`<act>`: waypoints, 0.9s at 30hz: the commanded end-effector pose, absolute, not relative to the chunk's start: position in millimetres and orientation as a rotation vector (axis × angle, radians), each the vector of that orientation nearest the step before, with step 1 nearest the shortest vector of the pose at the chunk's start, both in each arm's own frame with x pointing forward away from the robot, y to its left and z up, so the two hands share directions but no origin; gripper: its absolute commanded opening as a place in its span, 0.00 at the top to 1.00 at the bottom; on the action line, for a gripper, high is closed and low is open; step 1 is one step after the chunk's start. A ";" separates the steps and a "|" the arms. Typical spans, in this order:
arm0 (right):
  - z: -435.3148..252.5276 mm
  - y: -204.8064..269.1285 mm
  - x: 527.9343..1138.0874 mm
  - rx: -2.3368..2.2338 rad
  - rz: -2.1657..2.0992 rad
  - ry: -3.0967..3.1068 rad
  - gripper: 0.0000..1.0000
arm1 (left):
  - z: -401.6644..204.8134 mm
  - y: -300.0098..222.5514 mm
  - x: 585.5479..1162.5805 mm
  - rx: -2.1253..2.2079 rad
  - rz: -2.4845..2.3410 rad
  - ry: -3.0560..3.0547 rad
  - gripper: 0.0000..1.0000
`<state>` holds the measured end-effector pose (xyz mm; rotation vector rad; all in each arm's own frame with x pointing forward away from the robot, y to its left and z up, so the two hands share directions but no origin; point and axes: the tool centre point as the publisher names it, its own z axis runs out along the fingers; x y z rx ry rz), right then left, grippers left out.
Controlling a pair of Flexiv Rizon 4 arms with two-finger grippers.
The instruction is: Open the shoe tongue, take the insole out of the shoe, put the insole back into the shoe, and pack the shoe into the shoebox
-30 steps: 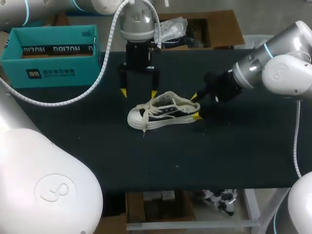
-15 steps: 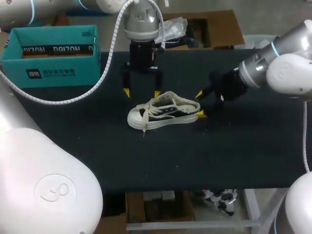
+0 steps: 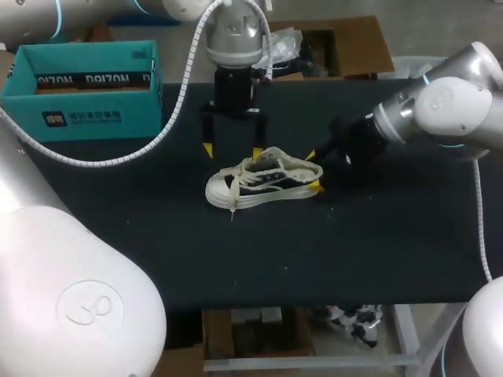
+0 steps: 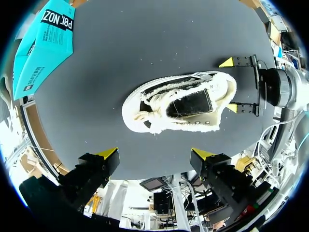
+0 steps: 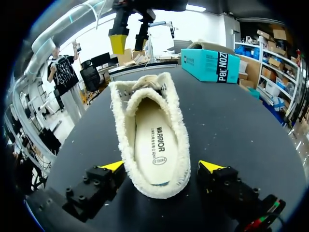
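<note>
A cream canvas sneaker with a fleecy collar and dark side panels (image 3: 263,179) is seen lying near the middle of the black tabletop (image 3: 354,243). Its long axis runs parallel to the near edge, with the toe towards the left edge and the heel towards the right. The pale printed insole (image 5: 154,140) is seated inside it.

The right gripper (image 3: 314,170) is placed at the heel, in line with that axis, its fingers spread to either side of the heel and not clamped on it.

The left gripper (image 3: 232,149) is held above the shoe's far side, fingers parted and empty.

The right arm is judged the nearer for reaching into the opening.

The teal cardboard shoebox (image 3: 82,86) is set at the far left corner.
</note>
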<state>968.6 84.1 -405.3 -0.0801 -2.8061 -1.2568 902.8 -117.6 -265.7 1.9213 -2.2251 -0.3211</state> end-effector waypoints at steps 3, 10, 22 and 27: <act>-416.4 88.5 967.3 -0.052 -1.277 -2.754 0.00 | -269.1 -122.8 904.4 1.911 -0.330 -2.228 0.00; -424.4 93.3 962.0 -0.045 -1.316 -2.735 0.00 | -269.3 -126.6 902.8 1.905 -0.330 -2.236 0.00; -425.5 109.2 957.3 -0.043 -1.393 -2.739 1.00 | -276.3 -142.0 902.8 1.946 -0.334 -2.221 0.00; -426.5 111.7 949.0 -0.072 -1.428 -2.745 1.00 | -281.1 -152.6 905.1 2.023 -0.316 -2.206 0.00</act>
